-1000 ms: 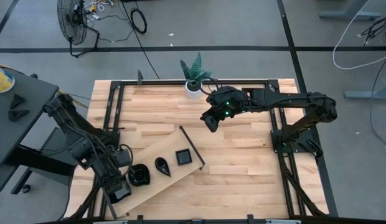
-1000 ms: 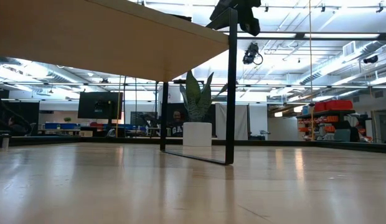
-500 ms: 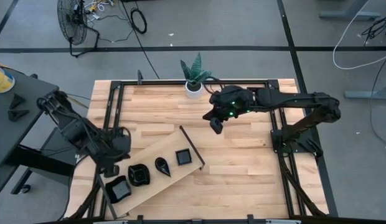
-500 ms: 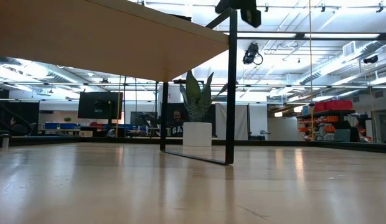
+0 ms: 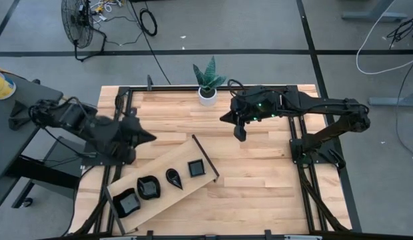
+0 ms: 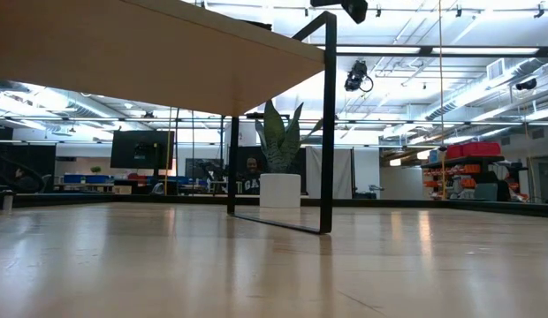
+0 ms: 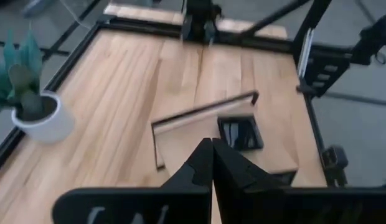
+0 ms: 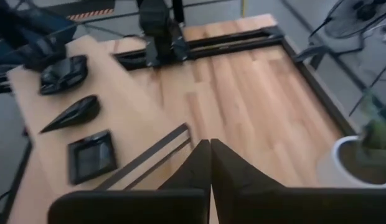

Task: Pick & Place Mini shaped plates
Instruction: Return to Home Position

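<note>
The mini shaped plates [image 8: 73, 113] lie in one row along the light wooden board [image 5: 168, 157]. This board stands raised on thin black legs [image 6: 329, 124] and crosses the near left part of the table [image 5: 260, 180] on a slant.

I count four places in the row. Closest to the near left corner of the table is a rounded square dish [image 5: 126, 202]. Beside it is a wavy rounded dish [image 5: 148, 187], then a teardrop dish [image 5: 173, 177]. A flat square dish [image 5: 196, 168] lies at the end of the board that points toward the middle of the table. They do not touch each other; bare wood shows between them. Whether any of them is a pile of several, I cannot tell from above.

The left gripper [image 5: 150, 138] hangs above the left part of the table, just beyond the far long edge of the board and clear of the dishes. Its two fingers [image 7: 196, 168] are pressed together to a point and nothing is between them.

The right gripper [image 5: 240, 133] is over the far half of the table, well apart from the board. It is near the white pot [image 5: 206, 97] with the green plant, which stands at the far edge. Its fingers are also closed tight against each other, with nothing held.

From table height the underside of the board, its legs and the pot can be seen; the dishes on top are mostly hidden there.
</note>
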`<state>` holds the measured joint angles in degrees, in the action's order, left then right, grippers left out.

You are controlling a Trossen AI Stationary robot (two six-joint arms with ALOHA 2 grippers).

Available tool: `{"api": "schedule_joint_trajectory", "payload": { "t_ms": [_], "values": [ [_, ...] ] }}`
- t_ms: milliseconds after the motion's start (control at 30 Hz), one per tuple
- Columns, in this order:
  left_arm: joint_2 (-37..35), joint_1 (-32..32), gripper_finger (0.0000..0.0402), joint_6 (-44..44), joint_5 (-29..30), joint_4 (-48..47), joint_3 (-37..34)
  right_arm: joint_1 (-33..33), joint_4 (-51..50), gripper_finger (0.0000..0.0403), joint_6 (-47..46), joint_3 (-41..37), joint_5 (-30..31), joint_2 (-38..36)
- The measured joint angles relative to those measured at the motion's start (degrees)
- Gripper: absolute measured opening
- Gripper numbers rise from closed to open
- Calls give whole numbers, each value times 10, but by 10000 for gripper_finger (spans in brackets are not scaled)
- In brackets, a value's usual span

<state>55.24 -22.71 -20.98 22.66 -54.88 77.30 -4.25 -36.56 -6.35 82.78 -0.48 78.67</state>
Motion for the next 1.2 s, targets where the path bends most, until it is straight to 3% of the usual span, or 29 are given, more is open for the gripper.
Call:
{"api": "schedule_joint_trajectory", "payload": {
  "t_ms": [233, 433, 633, 967, 1200],
  "values": [
    [2, 86, 7, 65, -79, 80, -8, -21, 36, 2, 15, 0, 5, 1],
    [-41, 121, 4, 72, -94, 180, -96, -23, 100, 2, 31, -23, 15, 2],
    [-85, 133, 4, 61, -101, 226, -188, -23, 261, 1, 10, -133, 7, -17],
    [-201, 136, 3, 60, -105, 268, -275, -7, 571, 0, -67, -400, 5, -110],
    [-272, 136, 3, 66, -105, 270, -324, 1, 617, 0, -109, -535, 15, -203]
  ]
}}
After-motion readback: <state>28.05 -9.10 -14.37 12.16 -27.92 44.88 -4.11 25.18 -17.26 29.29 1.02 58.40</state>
